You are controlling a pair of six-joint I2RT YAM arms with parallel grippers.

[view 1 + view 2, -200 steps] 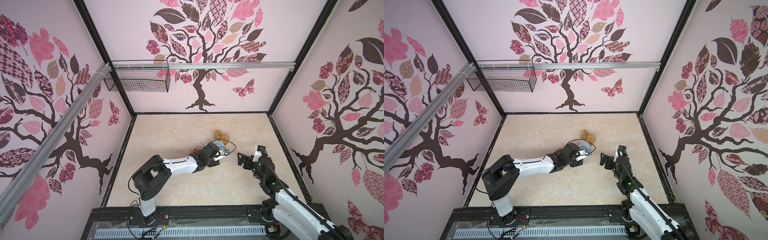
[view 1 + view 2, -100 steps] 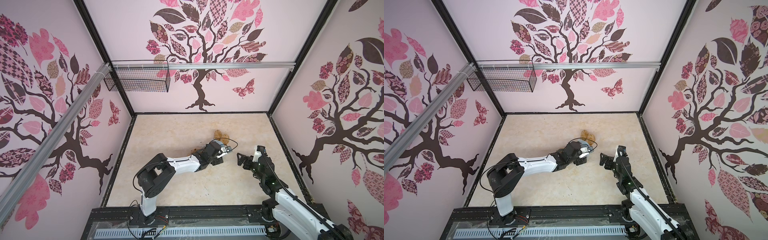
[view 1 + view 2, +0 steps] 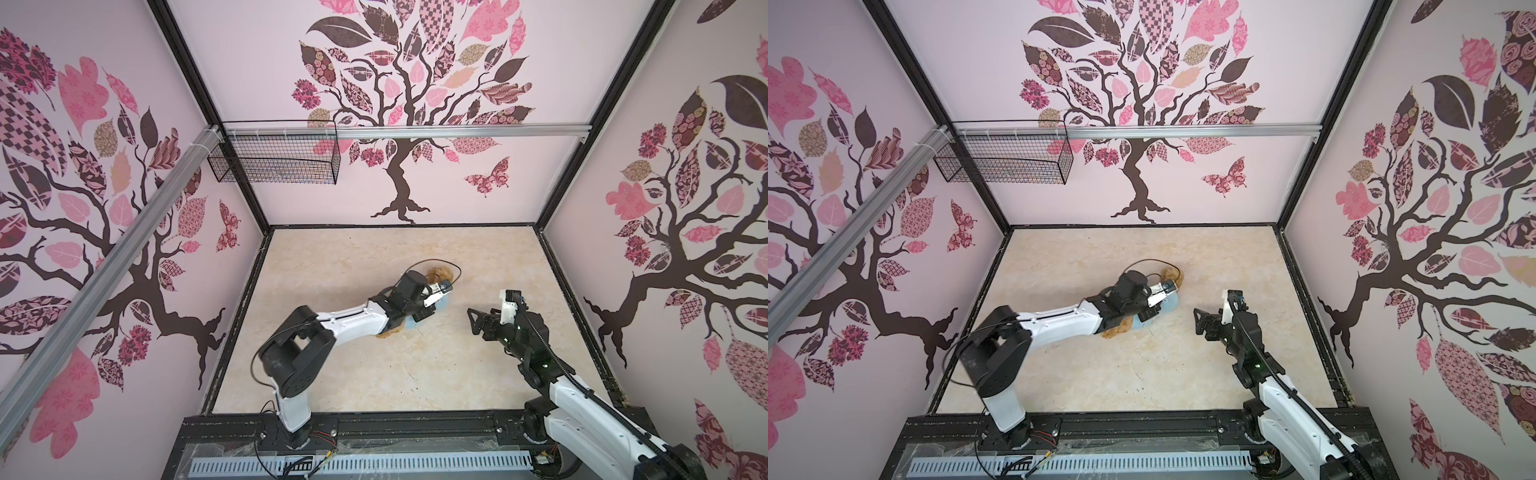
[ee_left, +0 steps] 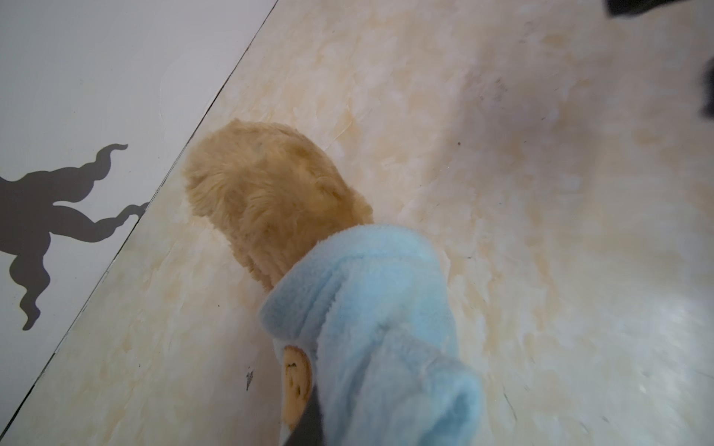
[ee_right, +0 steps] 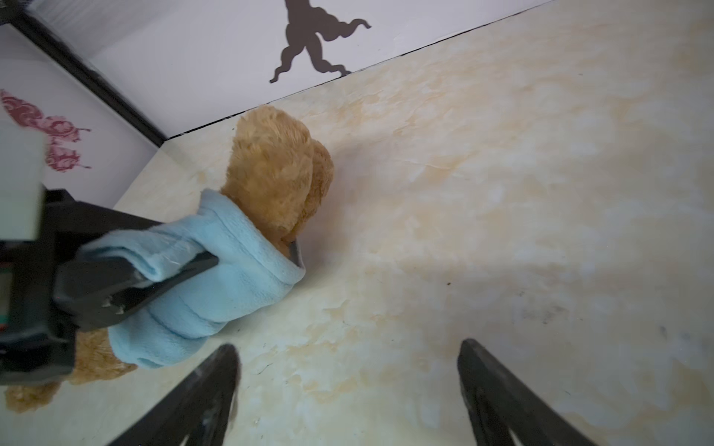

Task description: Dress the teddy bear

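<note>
The bear [image 5: 278, 173] lies on its side near the middle of the table [image 3: 374, 257], with its legs toward the back wall. The task looks well advanced. The head is already out through the collar of the blue shirt [image 5: 216, 285], and the shirt covers the trunk. Below the hem, bare brown legs show in the right wrist view. I cannot tell whether the arms are in the sleeves: in the left wrist view one sleeve end looks hollow, but its inside is hidden. The orange emblem [image 4: 295, 378] sits to one side, so I judge that the shirt is twisted and needs to be pulled straight.

The left gripper [image 5: 255, 256] is clamped on the shirt, with a fold of cloth between its fingers. The right gripper [image 3: 473, 322] is spread wide and holds nothing; it stays apart from the bear, pointing toward it.

The table is a beige marbled sheet, flat, with small dark specks. Pale walls with printed trees and pink leaves close three sides. A wire basket [image 3: 274, 158] hangs from a metal rail [image 3: 457, 132] high on the back wall.
</note>
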